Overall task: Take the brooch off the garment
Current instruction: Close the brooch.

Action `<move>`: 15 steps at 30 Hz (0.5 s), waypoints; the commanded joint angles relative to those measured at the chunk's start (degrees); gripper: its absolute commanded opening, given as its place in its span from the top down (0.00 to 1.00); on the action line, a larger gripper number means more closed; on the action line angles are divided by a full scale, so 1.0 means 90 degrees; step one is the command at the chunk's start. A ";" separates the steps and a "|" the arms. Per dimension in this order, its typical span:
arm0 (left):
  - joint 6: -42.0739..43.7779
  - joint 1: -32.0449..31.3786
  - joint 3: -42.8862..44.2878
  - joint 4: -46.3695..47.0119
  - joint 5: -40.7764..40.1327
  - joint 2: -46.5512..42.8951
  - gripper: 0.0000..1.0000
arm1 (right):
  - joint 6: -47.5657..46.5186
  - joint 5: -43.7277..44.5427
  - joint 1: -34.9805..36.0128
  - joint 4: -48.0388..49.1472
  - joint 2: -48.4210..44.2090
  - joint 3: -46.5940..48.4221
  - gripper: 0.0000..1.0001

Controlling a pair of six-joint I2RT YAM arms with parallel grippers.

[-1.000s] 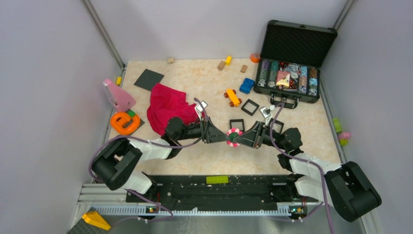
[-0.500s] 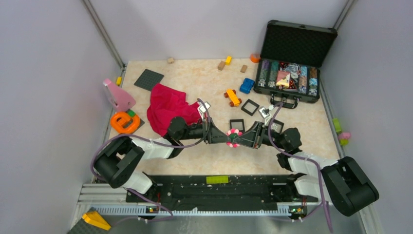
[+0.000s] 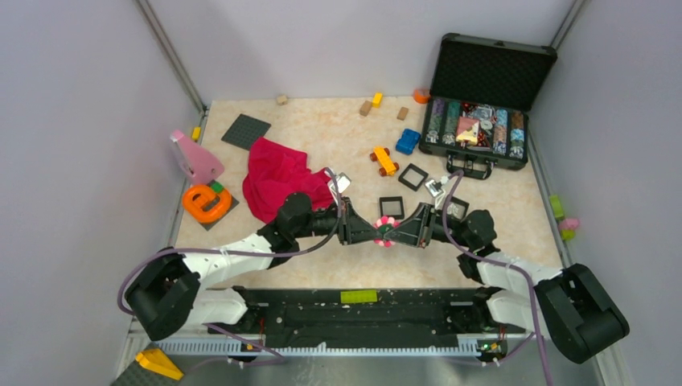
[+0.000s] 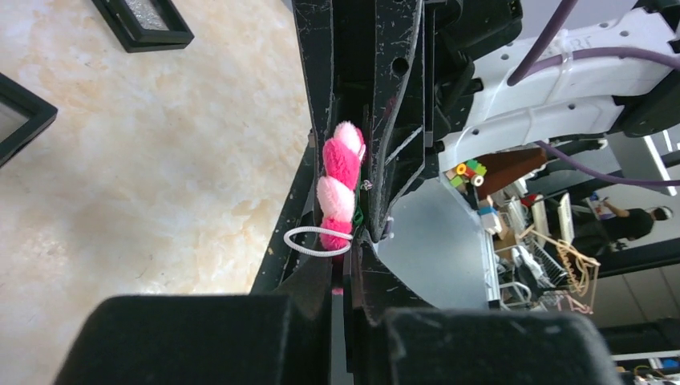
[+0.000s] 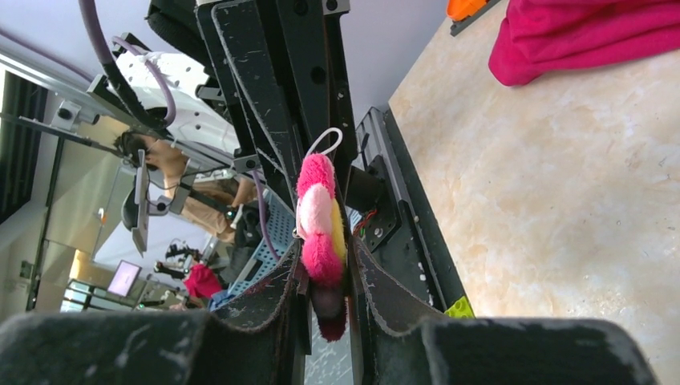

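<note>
Both stretched inward, tip to tip: left gripper [image 3: 374, 234], right gripper [image 3: 396, 234] clenching brooch [image 3: 384, 232]

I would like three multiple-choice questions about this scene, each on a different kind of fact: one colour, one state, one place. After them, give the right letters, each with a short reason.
1. The garment is:
A. blue
B. deep pink-red
C. green

2. The case at the far right of the table is:
A. standing with its lid open
B. shut
C. turned upside down

3. The brooch is:
A. pinned on the garment
B. inside the case
C. pinched between the left gripper and the right gripper, apart from the garment

Key: B, because the crumpled cloth is crimson in the top view. A, because the lid is raised and the rows inside lie bare. C, because both wrist views show it between fingers, while the garment lies off to the left.
</note>
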 commanded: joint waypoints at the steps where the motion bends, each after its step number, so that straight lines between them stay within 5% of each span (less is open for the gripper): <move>1: 0.0589 -0.0202 0.0104 -0.0090 -0.0203 -0.0498 1.00 | -0.0148 0.0491 0.0001 -0.0306 -0.0015 0.0105 1.00; 7: 0.0454 -0.0131 -0.0145 -0.0098 -0.0706 -0.0747 1.00 | -0.0267 0.0604 -0.0084 -0.0665 -0.0176 0.0122 1.00; 15: 0.0364 -0.0031 -0.0329 -0.0040 -0.1024 -0.0912 1.00 | -0.1128 0.1092 -0.0127 -0.2457 -0.0956 0.0376 0.97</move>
